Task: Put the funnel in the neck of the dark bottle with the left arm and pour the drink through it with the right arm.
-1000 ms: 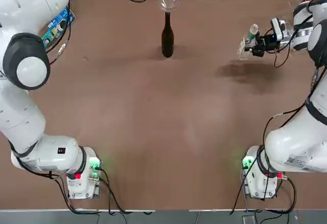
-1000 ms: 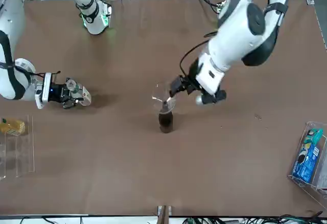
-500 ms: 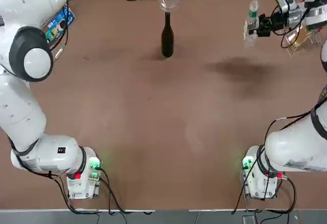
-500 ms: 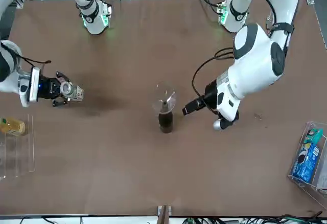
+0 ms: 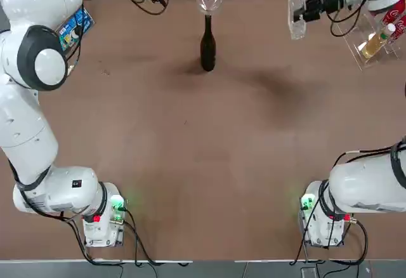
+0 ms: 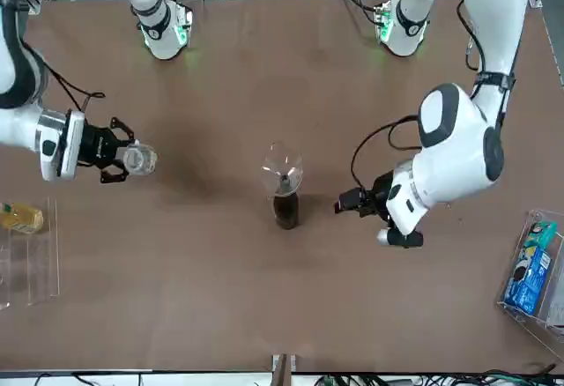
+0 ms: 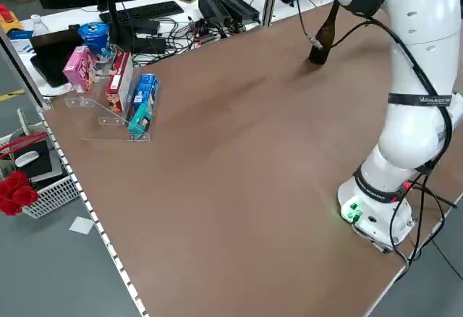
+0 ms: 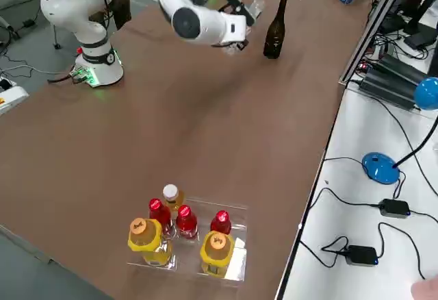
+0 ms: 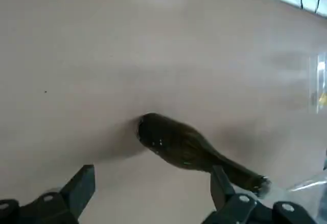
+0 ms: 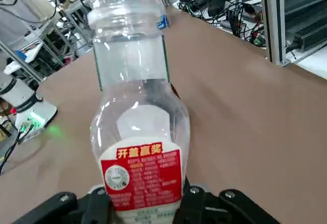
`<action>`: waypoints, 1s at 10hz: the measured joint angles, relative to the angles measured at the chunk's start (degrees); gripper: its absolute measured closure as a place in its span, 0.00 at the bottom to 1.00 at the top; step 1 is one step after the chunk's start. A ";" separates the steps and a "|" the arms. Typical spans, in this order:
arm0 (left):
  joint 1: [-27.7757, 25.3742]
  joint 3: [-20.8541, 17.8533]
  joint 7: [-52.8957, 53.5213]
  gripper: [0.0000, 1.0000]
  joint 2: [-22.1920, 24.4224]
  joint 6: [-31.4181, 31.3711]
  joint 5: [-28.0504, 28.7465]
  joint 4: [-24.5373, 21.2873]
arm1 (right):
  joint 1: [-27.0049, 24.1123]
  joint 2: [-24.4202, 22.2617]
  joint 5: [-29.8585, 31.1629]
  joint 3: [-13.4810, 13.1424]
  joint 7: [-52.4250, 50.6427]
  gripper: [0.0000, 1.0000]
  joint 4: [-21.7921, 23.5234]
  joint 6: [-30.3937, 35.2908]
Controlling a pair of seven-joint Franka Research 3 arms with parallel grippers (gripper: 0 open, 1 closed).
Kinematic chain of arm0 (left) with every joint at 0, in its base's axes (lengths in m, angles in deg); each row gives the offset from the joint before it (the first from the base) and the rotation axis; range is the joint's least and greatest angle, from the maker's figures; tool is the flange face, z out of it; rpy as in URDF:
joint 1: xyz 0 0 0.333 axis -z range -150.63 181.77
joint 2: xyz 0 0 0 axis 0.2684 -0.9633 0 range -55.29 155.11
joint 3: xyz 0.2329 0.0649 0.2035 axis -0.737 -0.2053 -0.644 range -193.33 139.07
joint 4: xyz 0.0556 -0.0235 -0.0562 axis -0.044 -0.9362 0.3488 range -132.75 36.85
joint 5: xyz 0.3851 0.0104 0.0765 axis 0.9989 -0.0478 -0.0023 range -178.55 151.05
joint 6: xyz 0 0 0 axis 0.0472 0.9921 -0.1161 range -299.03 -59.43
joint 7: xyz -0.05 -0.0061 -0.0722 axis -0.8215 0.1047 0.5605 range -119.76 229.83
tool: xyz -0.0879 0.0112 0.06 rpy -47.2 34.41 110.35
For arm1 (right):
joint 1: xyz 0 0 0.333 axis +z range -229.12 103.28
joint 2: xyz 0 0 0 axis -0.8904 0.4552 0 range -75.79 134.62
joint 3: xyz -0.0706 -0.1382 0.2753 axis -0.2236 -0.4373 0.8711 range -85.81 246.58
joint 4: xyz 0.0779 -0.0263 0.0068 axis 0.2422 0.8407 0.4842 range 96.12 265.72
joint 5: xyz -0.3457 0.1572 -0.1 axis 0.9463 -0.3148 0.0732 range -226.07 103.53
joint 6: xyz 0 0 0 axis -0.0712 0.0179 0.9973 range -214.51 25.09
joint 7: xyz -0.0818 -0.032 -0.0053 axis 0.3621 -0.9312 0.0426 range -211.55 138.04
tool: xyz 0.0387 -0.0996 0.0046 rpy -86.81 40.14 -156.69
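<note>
1. The brown desk (image 5: 190,164) spreads beneath both my arms.
2. My left arm (image 5: 25,125) reaches along the desk's left side; my right arm (image 5: 380,176) reaches along its right.
3. A clear tray (image 8: 239,245) of bottles, some with red caps, sits at the far right of the desk.
4. The dark bottle (image 5: 208,49) stands upright towards the desk's far side, between my two grippers.
5. The drink (image 10: 143,121) is up above the desk, on the right of the dark bottle and well apart from it.
6. My left gripper (image 9: 154,183) is near the dark bottle, on its left; its jaws stand wide open, with nothing in them. My right gripper (image 10: 145,203) has its jaws closed round the drink.
7. The clear funnel (image 6: 282,170) sits in the dark bottle's neck, wide mouth up, touching neither gripper.
</note>
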 joint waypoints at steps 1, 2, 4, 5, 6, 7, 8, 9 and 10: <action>-0.08 0.52 4.07 0.01 -0.25 1.16 -0.03 0.05 | 0.08 -1.78 1.32 2.57 6.22 0.60 0.11 -2.42; -0.10 1.23 7.84 0.01 0.03 3.47 -0.09 0.15 | 0.13 -3.68 3.64 5.57 13.43 0.60 0.13 -4.89; -0.74 2.30 13.03 0.00 0.11 4.51 -7.20 -0.07 | 0.26 -8.30 9.62 11.93 29.17 0.60 0.10 -7.90; -1.31 2.39 17.55 0.00 -0.01 3.71 -11.44 -0.45 | 0.27 -10.26 12.48 13.80 36.14 0.60 0.11 -8.04; -1.70 2.45 21.27 0.00 -0.29 2.84 -13.12 -0.70 | 0.27 -11.70 15.07 15.01 42.24 0.60 0.10 -7.99; -1.89 2.54 25.65 0.00 -0.60 2.60 -13.39 -0.73 | 0.27 -12.67 16.81 16.28 47.72 0.60 0.01 -7.98; -1.86 2.71 32.99 0.00 -1.14 2.58 -13.58 -0.74 | 0.27 -13.51 18.47 17.76 53.47 0.60 -0.43 -7.88; -1.52 3.08 40.35 0.00 -1.71 2.46 -13.83 -0.75 | 0.29 -14.24 20.07 19.67 59.90 0.60 -1.27 -7.58; -1.23 3.76 46.29 0.00 -2.24 2.26 -14.09 -0.75 | 0.30 -14.91 21.71 21.45 65.68 0.60 -2.31 -6.85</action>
